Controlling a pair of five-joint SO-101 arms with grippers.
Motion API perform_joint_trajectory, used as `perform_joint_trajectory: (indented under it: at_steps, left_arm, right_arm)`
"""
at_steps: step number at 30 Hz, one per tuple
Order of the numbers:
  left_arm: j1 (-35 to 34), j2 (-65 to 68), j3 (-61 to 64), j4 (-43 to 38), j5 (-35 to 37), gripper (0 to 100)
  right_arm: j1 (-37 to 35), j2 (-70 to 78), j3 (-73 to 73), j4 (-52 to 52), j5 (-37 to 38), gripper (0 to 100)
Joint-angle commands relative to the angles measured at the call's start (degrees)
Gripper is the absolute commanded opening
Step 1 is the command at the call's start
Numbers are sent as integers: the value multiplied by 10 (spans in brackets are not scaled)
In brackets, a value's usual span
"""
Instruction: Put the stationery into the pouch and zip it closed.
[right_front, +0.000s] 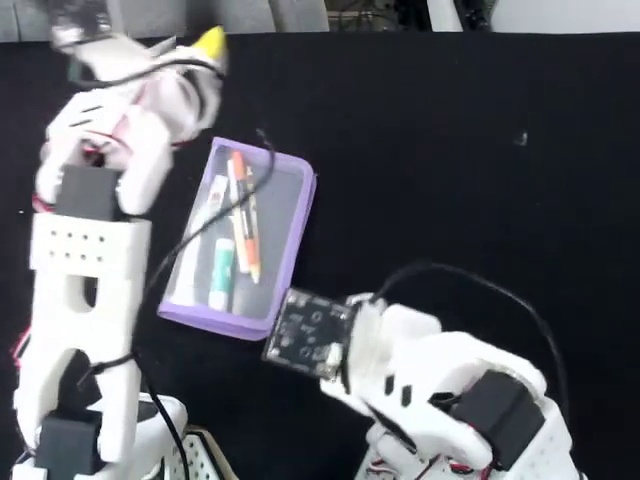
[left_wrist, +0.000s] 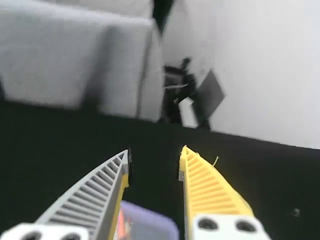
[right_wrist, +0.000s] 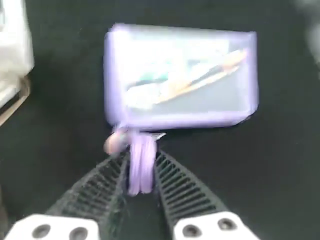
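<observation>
Pinching pouch (right_wrist: 180, 75) loop (right_wrist: 140, 175), right tool (right_wrist: 140, 156).

A purple pouch (right_front: 283, 215) lies on the black tabletop (right_front: 480, 150), with an orange pen (right_front: 247, 220) and a green-and-white stick (right_front: 222, 262) inside. The left arm (right_front: 90, 260) stands beside it, and the right arm (right_front: 440, 390) meets its near corner.

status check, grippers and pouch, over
Left gripper open, empty, beyond pouch. Right gripper shut on purple loop. Stationery inside; zip state unclear. Arm cable draped across pouch.
</observation>
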Motion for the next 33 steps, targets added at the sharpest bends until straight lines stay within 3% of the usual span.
perform_joint_trajectory:
  at_steps: [1,7,13,18,23,33]
  left_arm:
    - [-47,-11,-40,102,14,173]
    - [-72,-9,-36,231,11,173]
    - [-73,-10,-22,305,11,173]
    - [-73,-9,33,304,11,173]
    - [-73,-11,111,250,11,170]
    - [-74,-11,197,193,11,170]
  right_arm:
    - [41,37,-73,-70,3,11]
    - [70,139,-184,-169,3,11]
    - [120,236,-325,-167,2,11]
    - [182,283,-435,-163,2,11]
    - [232,319,-519,-162,2,11]
    - [275,351,-571,-123,3,11]
